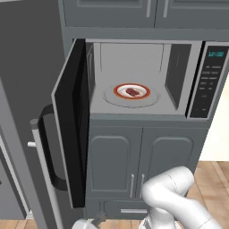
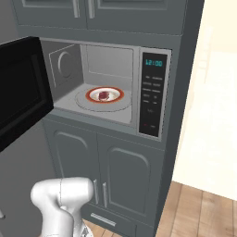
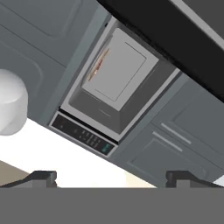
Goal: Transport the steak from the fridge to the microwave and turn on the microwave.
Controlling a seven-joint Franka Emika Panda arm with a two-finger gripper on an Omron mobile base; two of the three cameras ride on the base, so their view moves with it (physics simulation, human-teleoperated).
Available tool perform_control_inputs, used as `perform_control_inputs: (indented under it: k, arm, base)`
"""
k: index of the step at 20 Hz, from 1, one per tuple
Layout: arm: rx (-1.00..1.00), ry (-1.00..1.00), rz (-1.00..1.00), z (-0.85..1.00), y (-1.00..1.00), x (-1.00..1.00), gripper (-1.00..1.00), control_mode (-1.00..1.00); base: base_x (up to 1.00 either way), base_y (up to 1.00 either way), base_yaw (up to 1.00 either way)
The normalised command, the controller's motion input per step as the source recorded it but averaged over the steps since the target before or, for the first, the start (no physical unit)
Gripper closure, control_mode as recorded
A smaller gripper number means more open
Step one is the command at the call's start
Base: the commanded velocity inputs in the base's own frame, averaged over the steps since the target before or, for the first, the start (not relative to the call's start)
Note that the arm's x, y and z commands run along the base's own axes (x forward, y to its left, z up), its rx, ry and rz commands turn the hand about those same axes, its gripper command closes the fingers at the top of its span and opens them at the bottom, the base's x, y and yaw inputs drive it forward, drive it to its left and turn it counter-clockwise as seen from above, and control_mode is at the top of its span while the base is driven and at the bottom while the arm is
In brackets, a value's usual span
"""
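Observation:
The steak lies on a small white plate with a red rim, on the glass turntable inside the microwave. The steak also appears in the right base view. The microwave door is swung wide open to the left, with its black handle facing out. The dark button panel with its lit clock sits on the right. In the hand view, my gripper is open and holds nothing. It looks up from low down at the microwave cavity, where the plate's red rim shows as a thin streak.
The grey fridge stands on the left, and its long bar handle is close to the open microwave door. Grey cabinet doors lie below the microwave, with more above. My white arm is folded low in front of the cabinets.

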Motion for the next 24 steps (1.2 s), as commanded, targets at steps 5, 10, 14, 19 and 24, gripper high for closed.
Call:
perform_control_inputs:
  k: [5, 10, 14, 19, 24]
  arm:
    - [-0.05, -0.05, 0.0, -0.17, 0.3, 0.09, -1.0, -1.0]
    - [-0.04, -0.05, 0.0, -0.17, 0.23, 0.21, -1.0, -1.0]
    - [-0.03, -0.02, 0.0, -0.19, 0.14, 0.3, -1.0, -1.0]
    - [-0.04, -0.02, 0.0, -0.21, 0.14, 0.29, -1.0, -1.0]
    - [-0.05, -0.03, 0.0, -0.2, 0.24, 0.18, -1.0, -1.0]
  base:
    - [0.0, 0.0, 0.0]
    - [0.0, 0.0, 0.0]
    - [0.0, 0.0, 0.0]
    - [0.0, 0.0, 0.0]
    - [0.0, 0.0, 0.0]
